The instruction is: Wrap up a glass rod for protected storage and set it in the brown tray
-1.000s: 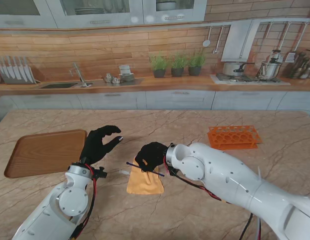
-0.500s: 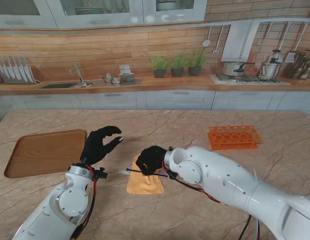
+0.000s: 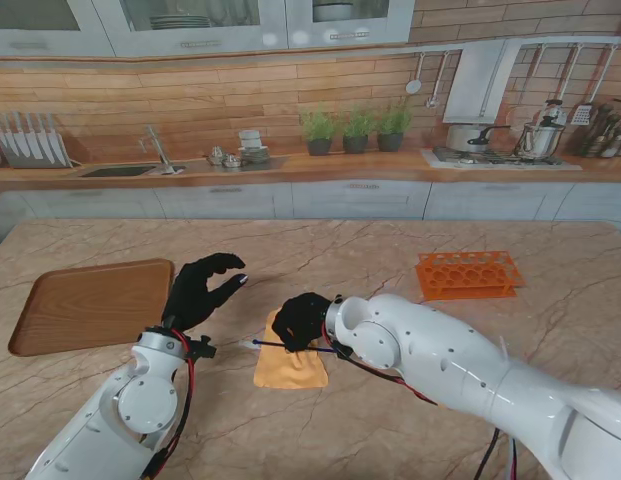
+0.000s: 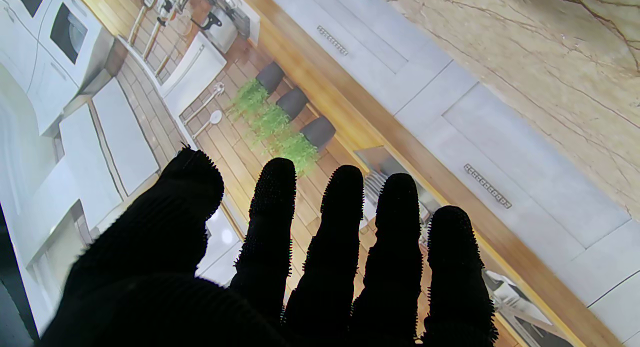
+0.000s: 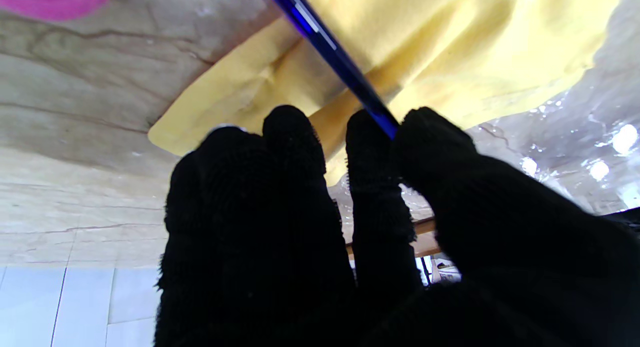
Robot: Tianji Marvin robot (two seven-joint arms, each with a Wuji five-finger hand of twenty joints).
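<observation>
Change: the right hand (image 3: 302, 320) and its glass rod (image 3: 290, 346) have come down since the earlier frames, the rod now lying nearly level over the yellow cloth (image 3: 290, 368).
Right hand: closed on the blue glass rod (image 5: 330, 49), pinched between thumb and fingers (image 5: 367, 137); rod tip reaches past the cloth's left edge.
Left hand (image 3: 202, 288): raised off the desk (image 3: 390, 250), fingers (image 4: 272, 222) spread, nothing held.
Yellow cloth (image 5: 450, 42): flat on the desk, partly under the right hand; a clear plastic sheet (image 5: 575, 137) lies beside it.
Brown tray (image 3: 85, 305): on the desk at far left, well apart from the rod.
Orange rack (image 3: 468, 273): on the desk at right.
</observation>
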